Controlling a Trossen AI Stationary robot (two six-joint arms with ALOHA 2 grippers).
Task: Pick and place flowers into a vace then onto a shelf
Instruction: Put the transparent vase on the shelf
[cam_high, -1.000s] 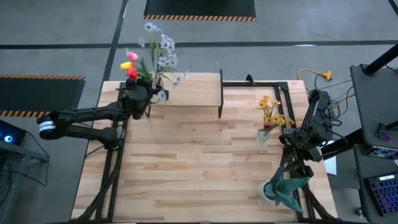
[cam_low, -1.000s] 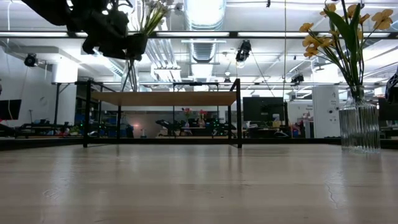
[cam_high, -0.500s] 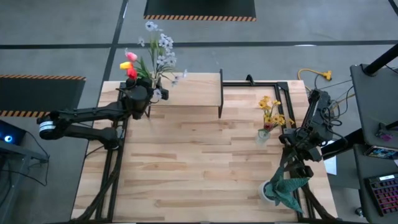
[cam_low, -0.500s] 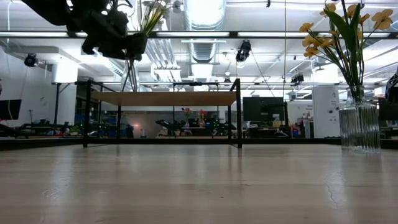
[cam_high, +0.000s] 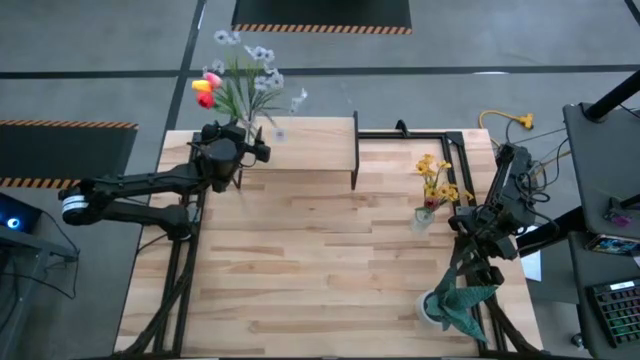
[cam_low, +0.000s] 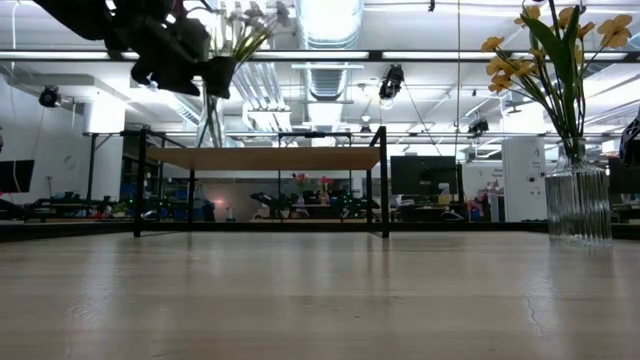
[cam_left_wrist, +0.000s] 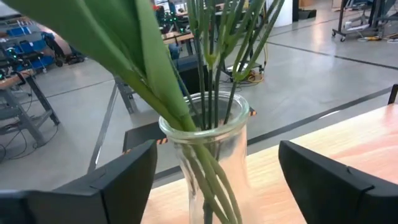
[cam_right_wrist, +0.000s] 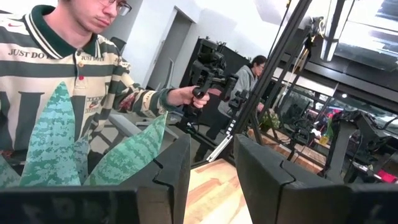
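A clear glass vase (cam_left_wrist: 208, 140) with green stems in it stands by its base on the left end of the shelf's wooden top (cam_high: 305, 140). Its flowers (cam_high: 235, 78), red, yellow and pink tulips and pale blossoms, rise above it. My left gripper (cam_left_wrist: 216, 154) is open and level. Its fingers stand on either side of the vase, with a gap on each side. In the low view the vase (cam_low: 209, 122) shows under my left gripper (cam_low: 190, 60). My right gripper (cam_right_wrist: 211, 168) waits at the table's right edge (cam_high: 480, 268), partly shut with nothing between its fingers.
A second ribbed glass vase (cam_low: 578, 200) with yellow flowers (cam_high: 437, 180) stands on the table right of the shelf. A green potted plant (cam_high: 455, 305) sits at the near right corner. People stand in the room beyond, one in a striped shirt (cam_right_wrist: 56, 68).
My left gripper has opened and let go of the vase, which stays upright on the shelf top. The blooms have swung a little toward the table's far edge. The left arm has kept its place.
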